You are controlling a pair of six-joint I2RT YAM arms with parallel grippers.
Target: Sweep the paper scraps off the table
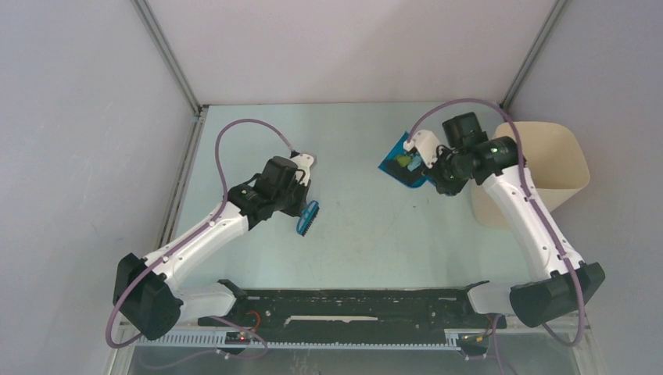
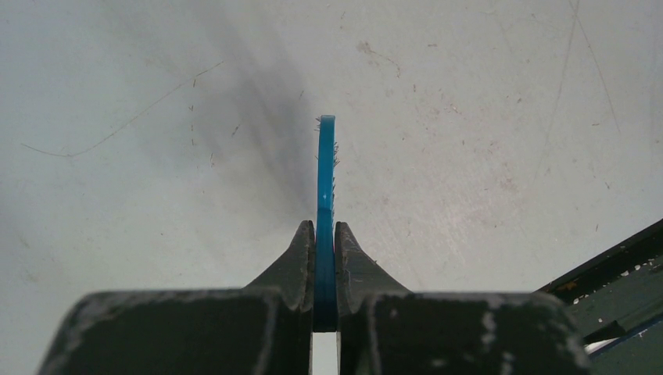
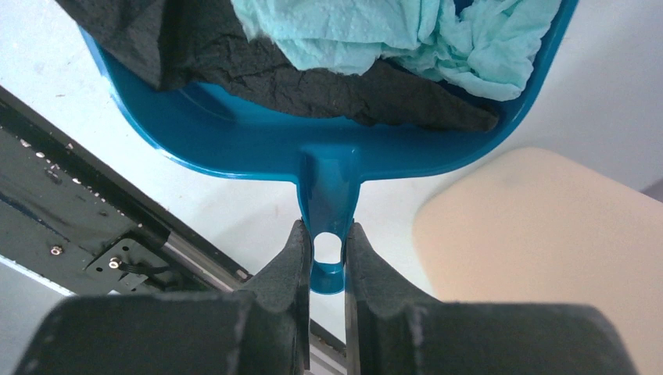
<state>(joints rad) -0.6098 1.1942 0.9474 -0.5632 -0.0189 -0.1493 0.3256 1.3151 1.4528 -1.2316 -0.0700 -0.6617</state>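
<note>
My right gripper (image 3: 327,231) is shut on the handle of a blue dustpan (image 3: 234,148), which it holds above the table (image 1: 360,226), just left of the bin. Paper scraps lie in the pan: a dark crumpled wad (image 3: 313,86) and a light cyan one (image 3: 367,31). From above, the dustpan (image 1: 393,156) shows a greenish scrap (image 1: 404,162) beside my right gripper (image 1: 428,168). My left gripper (image 2: 324,231) is shut on a thin blue hand brush (image 2: 326,172). In the top view, the brush (image 1: 309,217) hangs just off the table below my left gripper (image 1: 303,197).
A tall cream bin (image 1: 551,168) stands at the right edge, under and right of the right arm, and also shows in the right wrist view (image 3: 547,258). A black rail frame (image 1: 352,305) runs along the near edge. Metal rails border the left side.
</note>
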